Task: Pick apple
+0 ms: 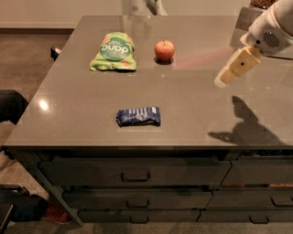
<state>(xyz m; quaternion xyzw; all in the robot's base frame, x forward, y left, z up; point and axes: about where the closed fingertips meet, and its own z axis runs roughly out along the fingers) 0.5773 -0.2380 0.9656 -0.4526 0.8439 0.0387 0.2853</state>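
The apple (164, 50) is small, round and red-orange. It stands on the grey counter (183, 105) toward the far side, just right of a green snack bag (113, 52). My gripper (223, 80) hangs in the air over the right part of the counter, well to the right of the apple and nearer to me. It holds nothing. Its white arm comes in from the top right corner, and its shadow falls on the counter below it.
A blue snack packet (138, 116) lies near the counter's front edge. A bowl with dark contents (263, 3) sits at the far right corner. Drawers (135, 172) run under the front edge. A dark chair (10, 105) stands at the left.
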